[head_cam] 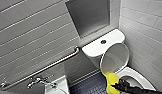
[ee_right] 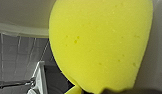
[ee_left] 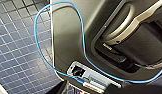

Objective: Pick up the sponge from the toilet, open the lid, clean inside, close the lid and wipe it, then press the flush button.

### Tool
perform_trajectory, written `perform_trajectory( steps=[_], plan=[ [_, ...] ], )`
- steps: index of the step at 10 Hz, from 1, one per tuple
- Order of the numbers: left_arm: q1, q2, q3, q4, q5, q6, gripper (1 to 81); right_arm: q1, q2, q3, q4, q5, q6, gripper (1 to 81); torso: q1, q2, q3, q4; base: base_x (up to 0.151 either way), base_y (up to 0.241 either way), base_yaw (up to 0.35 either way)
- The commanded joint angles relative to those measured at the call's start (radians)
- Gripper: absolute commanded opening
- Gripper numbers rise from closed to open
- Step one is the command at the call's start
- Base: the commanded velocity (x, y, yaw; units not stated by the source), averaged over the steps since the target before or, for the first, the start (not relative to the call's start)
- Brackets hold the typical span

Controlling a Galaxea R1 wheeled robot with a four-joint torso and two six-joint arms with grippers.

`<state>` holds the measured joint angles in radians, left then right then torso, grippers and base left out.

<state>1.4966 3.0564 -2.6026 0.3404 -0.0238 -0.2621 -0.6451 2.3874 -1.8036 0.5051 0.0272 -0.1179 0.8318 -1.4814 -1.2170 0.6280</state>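
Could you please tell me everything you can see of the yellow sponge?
The sponge is bright yellow, thick and rounded, with a finely pitted, foam-like surface. The right tool grips one side of it, holding it by the rim of the toilet, just below the raised lid. Whether it touches the rim cannot be told.

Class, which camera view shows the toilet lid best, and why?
The head view: the lid stands raised by the tank, almost its whole oval visible. The right wrist view has a white curved surface, possibly it; the left wrist view faces floor tiles.
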Motion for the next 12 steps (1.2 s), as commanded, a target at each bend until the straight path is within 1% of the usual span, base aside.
perform_trajectory(
  steps=[1, 2, 7, 8, 10, 12],
  plan=[
    [0.023, -0.025, -0.005, -0.001, 0.082, 0.003, 81.1, 0.070, -0.021, 0.064, 0.032, -0.017, 0.004, 1.0, 0.000, 0.000, 0.000, 0.000, 0.000, 0.000, 0.000],
    [0.021, -0.025, -0.005, -0.001, 0.082, 0.003, 81.1, 0.049, -0.037, 0.081, 0.032, 0.010, 0.004, 1.0, 0.000, 0.000, 0.000, 0.000, 0.000, 0.000, 0.000],
    [0.021, -0.023, -0.005, 0.002, 0.081, 0.003, 81.1, -0.074, -0.201, 0.256, 0.023, 0.137, 0.001, 1.0, 0.000, 0.000, 0.000, 0.000, 0.000, 0.000, 0.000],
    [0.021, -0.023, -0.005, 0.002, 0.081, 0.003, 81.1, -0.104, -0.228, 0.288, 0.021, 0.157, 0.001, 1.0, 0.000, 0.000, 0.000, 0.000, 0.000, 0.000, 0.000],
    [0.021, -0.025, -0.002, 0.002, 0.079, 0.004, 81.1, -0.190, -0.265, 0.328, 0.020, 0.230, -0.006, 1.0, 0.000, 0.000, 0.000, 0.000, 0.000, 0.000, 0.000],
    [0.021, -0.022, -0.001, 0.003, 0.078, 0.004, 81.1, -0.265, -0.313, 0.372, 0.018, 0.287, -0.008, 1.0, 0.000, 0.000, 0.000, 0.000, 0.000, 0.000, 0.000]
  ],
)
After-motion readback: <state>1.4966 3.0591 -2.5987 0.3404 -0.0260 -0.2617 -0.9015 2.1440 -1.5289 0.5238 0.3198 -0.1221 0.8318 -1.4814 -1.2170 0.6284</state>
